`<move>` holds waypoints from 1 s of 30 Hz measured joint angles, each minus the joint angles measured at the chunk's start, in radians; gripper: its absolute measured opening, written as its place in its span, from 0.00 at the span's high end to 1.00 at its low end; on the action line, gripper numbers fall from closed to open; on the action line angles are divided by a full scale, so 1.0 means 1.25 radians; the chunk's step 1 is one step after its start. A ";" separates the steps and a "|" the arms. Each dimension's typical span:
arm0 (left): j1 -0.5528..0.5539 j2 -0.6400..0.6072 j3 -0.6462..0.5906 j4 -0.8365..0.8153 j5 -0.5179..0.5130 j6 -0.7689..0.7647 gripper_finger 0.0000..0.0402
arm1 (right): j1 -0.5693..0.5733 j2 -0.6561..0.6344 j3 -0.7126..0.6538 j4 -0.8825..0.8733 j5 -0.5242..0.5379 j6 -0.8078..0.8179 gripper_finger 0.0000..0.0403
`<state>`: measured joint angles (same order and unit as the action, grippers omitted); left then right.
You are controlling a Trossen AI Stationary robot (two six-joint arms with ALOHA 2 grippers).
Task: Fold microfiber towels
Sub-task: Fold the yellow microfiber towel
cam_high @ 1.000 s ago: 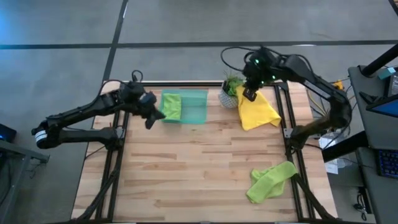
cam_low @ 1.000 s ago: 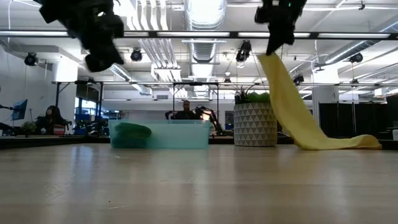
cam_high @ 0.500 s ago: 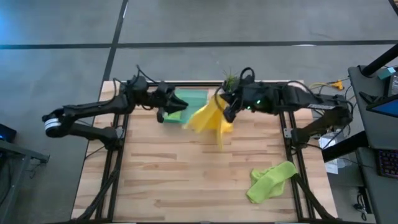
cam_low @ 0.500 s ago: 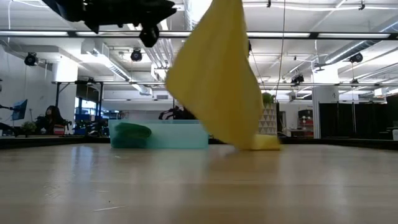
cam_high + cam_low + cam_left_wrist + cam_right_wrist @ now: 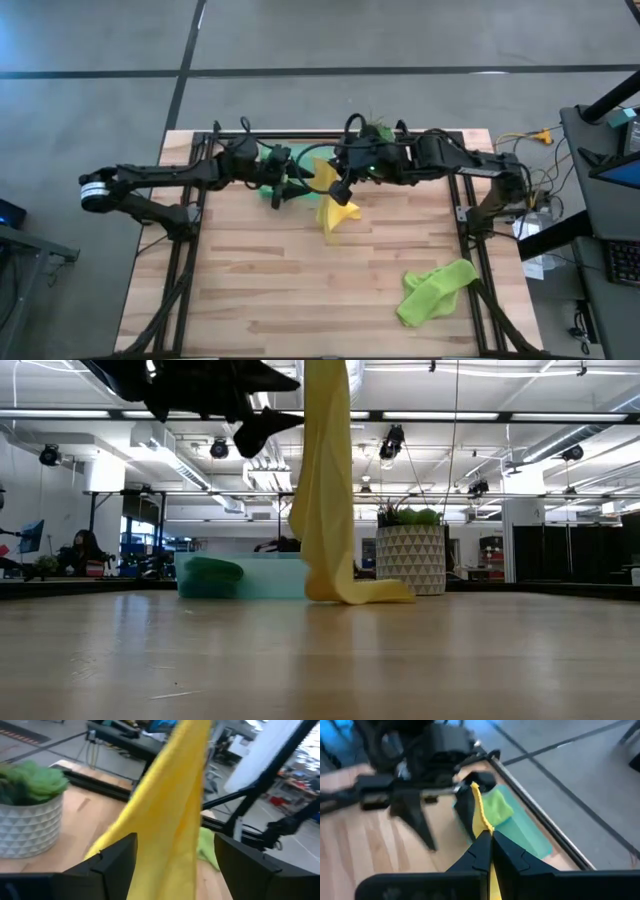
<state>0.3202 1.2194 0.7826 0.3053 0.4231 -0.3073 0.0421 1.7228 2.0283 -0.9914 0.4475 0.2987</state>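
Observation:
A yellow towel (image 5: 333, 200) hangs over the middle of the table's far half, with my right gripper (image 5: 340, 188) shut on its top. In the low view it comes down from the upper edge as a long drape (image 5: 326, 480). My left gripper (image 5: 291, 186) stands open just left of it, pointing right. In the left wrist view the towel (image 5: 170, 820) hangs between the two spread fingers, and I see no touch. A green towel (image 5: 497, 807) lies in the translucent green tray (image 5: 265, 575). Another lime green towel (image 5: 437, 290) lies crumpled on the table at the near right. My right gripper pinches the yellow towel's top edge (image 5: 481, 820) between its two shut fingers. The fingers come from the table's right side, slanting down. The towel hangs slack below them in a narrow drape, and its lower end (image 5: 372, 593) lies on the table.
A white patterned pot with a green plant (image 5: 410, 558) stands at the far edge, right of the tray and just behind the hanging towel. Black frame rails run along the table's left and right sides (image 5: 470, 250). Bare wood (image 5: 290, 290) fills the near half.
My right gripper has carried the yellow towel from the far right toward the table's middle. The towel lifted, swung out, and now hangs straight with its lower end on the table. My left gripper has moved right from beside the tray toward the towel, tipped up to level, and opened.

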 joint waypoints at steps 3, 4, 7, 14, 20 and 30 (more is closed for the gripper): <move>0.000 0.006 0.000 -0.009 -0.022 0.000 0.39 | 0.008 0.012 0.051 -0.076 -0.014 -0.007 0.98; 0.000 0.008 -0.001 -0.014 -0.032 0.001 0.39 | 0.010 0.012 0.059 -0.089 -0.014 -0.007 0.98; 0.000 0.013 -0.002 -0.022 -0.058 0.019 0.39 | 0.016 0.002 0.069 -0.090 -0.028 -0.009 0.98; -0.002 0.062 -0.001 -0.030 -0.089 0.048 0.39 | 0.024 -0.021 0.075 -0.078 -0.030 -0.014 0.98; -0.002 0.139 0.000 -0.064 -0.088 0.017 0.41 | 0.035 -0.030 0.075 -0.066 -0.031 -0.018 0.98; -0.006 0.059 0.000 -0.178 -0.088 0.087 0.97 | 0.045 -0.040 0.075 -0.131 -0.029 -0.015 0.98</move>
<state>0.3126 1.2931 0.7827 0.0827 0.3130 -0.1982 0.0986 1.6722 2.1215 -1.1547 0.4110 0.2802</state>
